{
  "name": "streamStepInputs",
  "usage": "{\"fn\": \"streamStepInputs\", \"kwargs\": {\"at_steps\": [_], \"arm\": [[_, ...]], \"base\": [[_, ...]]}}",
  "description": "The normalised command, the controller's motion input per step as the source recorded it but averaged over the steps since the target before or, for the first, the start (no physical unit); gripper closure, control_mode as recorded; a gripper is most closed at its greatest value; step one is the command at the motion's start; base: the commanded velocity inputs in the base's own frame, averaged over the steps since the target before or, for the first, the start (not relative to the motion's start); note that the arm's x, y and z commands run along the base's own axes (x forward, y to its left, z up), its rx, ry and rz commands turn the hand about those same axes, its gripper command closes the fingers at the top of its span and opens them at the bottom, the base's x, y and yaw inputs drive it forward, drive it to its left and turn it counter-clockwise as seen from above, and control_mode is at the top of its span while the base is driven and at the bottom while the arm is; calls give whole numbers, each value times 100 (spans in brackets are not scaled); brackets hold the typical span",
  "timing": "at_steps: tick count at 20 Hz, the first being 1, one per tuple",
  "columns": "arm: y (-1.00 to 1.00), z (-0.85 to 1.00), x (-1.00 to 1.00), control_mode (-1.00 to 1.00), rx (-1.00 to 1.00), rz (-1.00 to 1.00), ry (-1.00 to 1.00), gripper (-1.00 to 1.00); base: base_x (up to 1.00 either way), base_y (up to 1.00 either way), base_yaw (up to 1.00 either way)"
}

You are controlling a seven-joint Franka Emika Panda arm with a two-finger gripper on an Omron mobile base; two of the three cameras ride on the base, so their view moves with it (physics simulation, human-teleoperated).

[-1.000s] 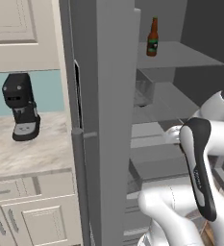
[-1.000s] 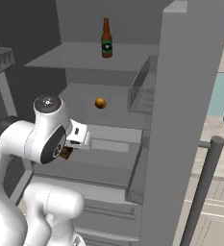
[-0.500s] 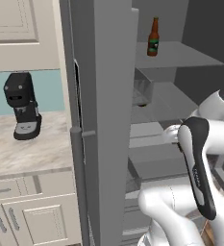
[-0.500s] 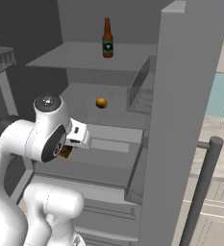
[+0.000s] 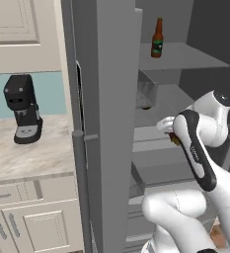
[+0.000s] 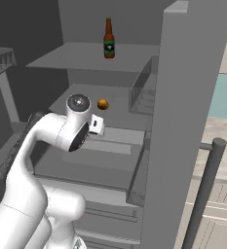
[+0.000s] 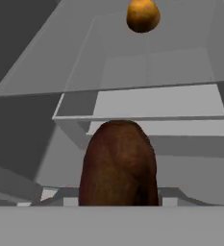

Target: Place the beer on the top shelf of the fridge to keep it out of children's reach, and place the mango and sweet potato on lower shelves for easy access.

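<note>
Brown sweet potato [image 7: 118,163] gripped in the hand [image 7: 117,204], short of the mango [image 7: 143,15] on a lower shelf [image 7: 180,62]

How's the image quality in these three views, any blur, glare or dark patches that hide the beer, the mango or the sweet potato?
Left base view: evenly lit, no glare; the beer is crisp, and the fridge interior falls dark at upper right. Right base view: flat soft light; the mango is small but clear. Hand view: the sweet potato looms large and slightly soft-edged, with shading down its lower right.
</note>
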Motion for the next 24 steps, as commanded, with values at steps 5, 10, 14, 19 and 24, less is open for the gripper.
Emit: {"fn": "streamStepInputs", "kwargs": {"at_steps": [5,10,14,19,24], "arm": [[-2,9,91,-100,0,0,4,100],[-7,18,87,-100,0,0,8,100],[-24,0,71,-100,0,0,6,100],[-35,-11,51,-100,-1,0,1,100],[-40,-27,43,-100,0,0,0,100]], "base": [[0,0,0],[0,0,0],[0,0,0],[0,0,0],[0,0,0]]}}
